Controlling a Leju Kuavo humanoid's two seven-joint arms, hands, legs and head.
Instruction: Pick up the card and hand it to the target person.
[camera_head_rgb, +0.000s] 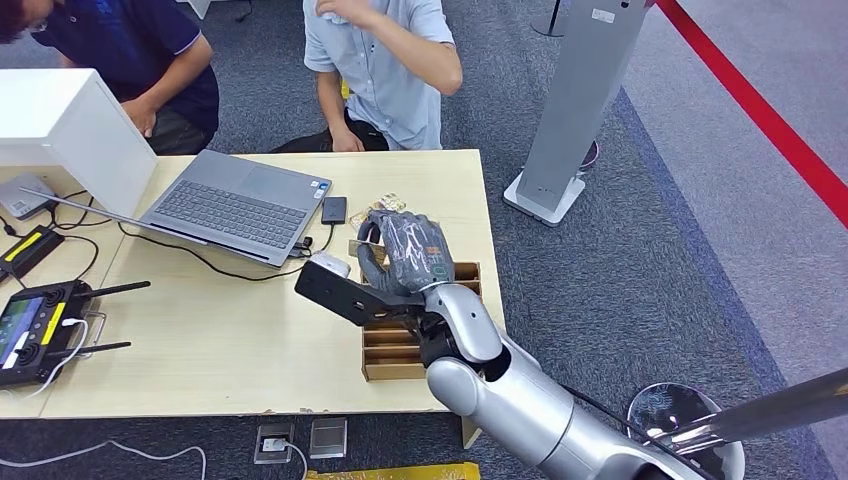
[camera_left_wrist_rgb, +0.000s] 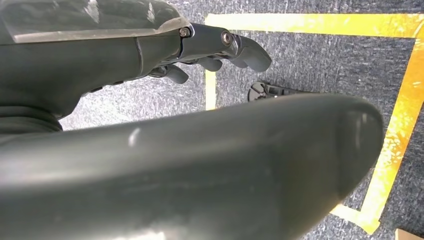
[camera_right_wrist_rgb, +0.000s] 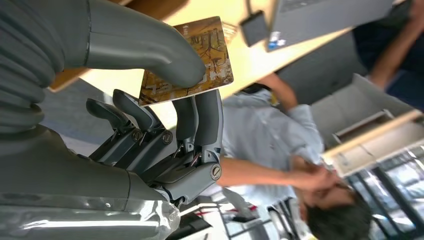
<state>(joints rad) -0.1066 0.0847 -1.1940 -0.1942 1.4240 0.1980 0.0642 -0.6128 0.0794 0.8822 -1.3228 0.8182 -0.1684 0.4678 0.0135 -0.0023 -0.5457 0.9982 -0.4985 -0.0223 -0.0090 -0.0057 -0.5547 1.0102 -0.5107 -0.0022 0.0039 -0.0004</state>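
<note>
Already the right hand (camera_right_wrist_rgb: 165, 130) pinches the card (camera_right_wrist_rgb: 187, 60) between thumb and fingers; the person (camera_head_rgb: 385, 70) in the light shirt sits straight ahead across the table (camera_head_rgb: 230, 340). The left hand (camera_left_wrist_rgb: 210, 52) hangs curled, holding nothing.

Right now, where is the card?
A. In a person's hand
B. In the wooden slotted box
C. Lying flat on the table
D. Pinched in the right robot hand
D: in the right wrist view the card sits pinched between thumb and fingers of the right robot hand.
</note>
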